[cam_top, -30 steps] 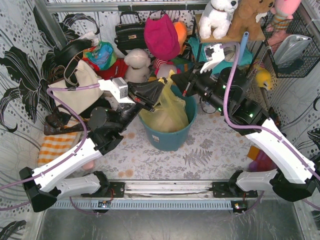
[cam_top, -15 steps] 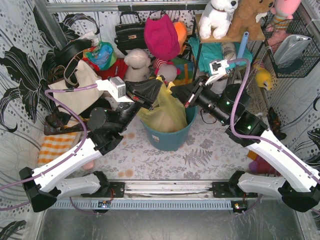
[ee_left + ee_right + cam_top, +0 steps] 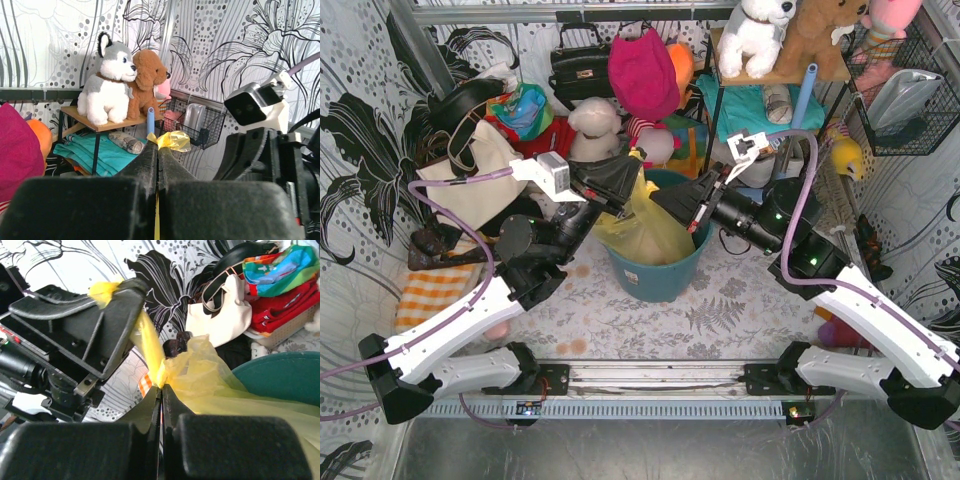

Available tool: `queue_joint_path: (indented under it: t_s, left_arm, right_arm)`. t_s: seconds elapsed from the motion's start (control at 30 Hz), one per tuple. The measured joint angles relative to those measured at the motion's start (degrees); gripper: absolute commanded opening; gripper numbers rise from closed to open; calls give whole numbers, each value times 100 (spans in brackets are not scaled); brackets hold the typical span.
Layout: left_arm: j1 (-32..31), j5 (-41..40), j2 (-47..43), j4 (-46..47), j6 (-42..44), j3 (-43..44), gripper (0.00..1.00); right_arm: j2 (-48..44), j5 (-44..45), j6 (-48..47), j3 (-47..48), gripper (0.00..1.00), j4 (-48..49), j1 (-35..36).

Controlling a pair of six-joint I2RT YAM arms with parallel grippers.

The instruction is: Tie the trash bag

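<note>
The trash bag point(image 3: 645, 228), thin yellow-green plastic, sits in a teal bin point(image 3: 660, 278). Its top is pulled up into a twisted strip. My left gripper point(image 3: 632, 178) is shut on that strip above the bin's left rim, and a yellow tuft point(image 3: 172, 140) sticks out past the fingertips point(image 3: 150, 152). My right gripper point(image 3: 667, 203) is over the bin, close to the right of the left one. In the right wrist view it point(image 3: 161, 387) is shut on the bag point(image 3: 225, 385) where the strip meets the bag body. The left gripper point(image 3: 117, 290) shows above it there.
A cream tote bag point(image 3: 485, 165) lies left of the bin. Behind the bin are a black handbag point(image 3: 580, 65), a magenta cushion point(image 3: 642, 70) and a shelf with plush toys point(image 3: 770, 40). A wire basket point(image 3: 905, 100) hangs at the right wall.
My right gripper has moved toward the front, from near the bin's far rim to farther over the bin, still beside the left gripper. The left gripper has held still with the strip.
</note>
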Motion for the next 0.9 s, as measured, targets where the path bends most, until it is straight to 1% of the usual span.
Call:
queue_joint_path:
  t_s: [0.3, 0.57, 0.73, 0.9]
  left_arm:
    - [20, -343, 0, -11, 2, 0, 0]
    - [24, -385, 83, -92, 0, 2, 0]
    - [24, -352, 129, -208, 0, 7, 0]
    - [24, -339, 129, -223, 0, 9, 0]
  right_arm:
    - [-125, -529, -179, -96, 0, 17, 0]
    - [-114, -881, -168, -96, 0, -94, 35]
    - [-35, -813, -114, -96, 0, -216, 256]
    - [4, -374, -20, -142, 0, -411, 557]
